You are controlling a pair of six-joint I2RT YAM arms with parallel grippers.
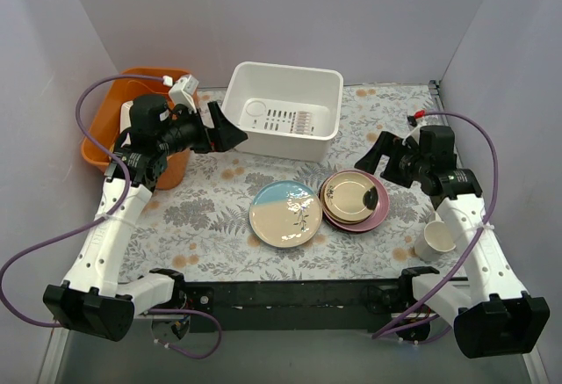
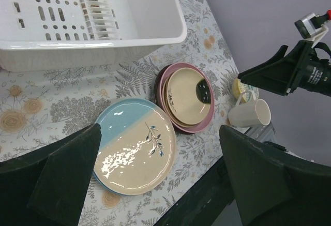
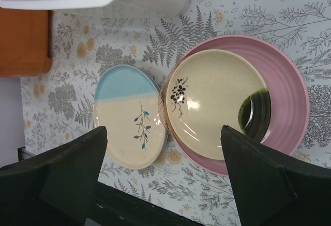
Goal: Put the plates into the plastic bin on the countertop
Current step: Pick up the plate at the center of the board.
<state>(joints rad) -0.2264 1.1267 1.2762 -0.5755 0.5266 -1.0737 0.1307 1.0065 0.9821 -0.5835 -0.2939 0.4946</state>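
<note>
The white plastic bin (image 1: 283,110) (image 2: 88,19) stands at the back of the fern-printed countertop (image 1: 211,204), nothing in it. A cream-and-blue plate (image 1: 285,213) (image 2: 135,153) (image 3: 129,116) lies flat in front of it. Right beside it is a stack of plates (image 1: 354,199) (image 2: 189,98): a tan one with a dark green patch (image 3: 214,96) on top, a pink one (image 3: 289,91) lower down. My left gripper (image 1: 235,134) (image 2: 159,130) hangs open and empty by the bin's front left corner. My right gripper (image 1: 367,155) (image 3: 163,130) is open and empty above the stack's right side.
An orange tub (image 1: 132,129) (image 3: 23,40) stands left of the bin, under my left arm. A white mug (image 1: 436,238) (image 2: 250,113) stands at the front right beside my right arm. Grey walls close in the back and both sides.
</note>
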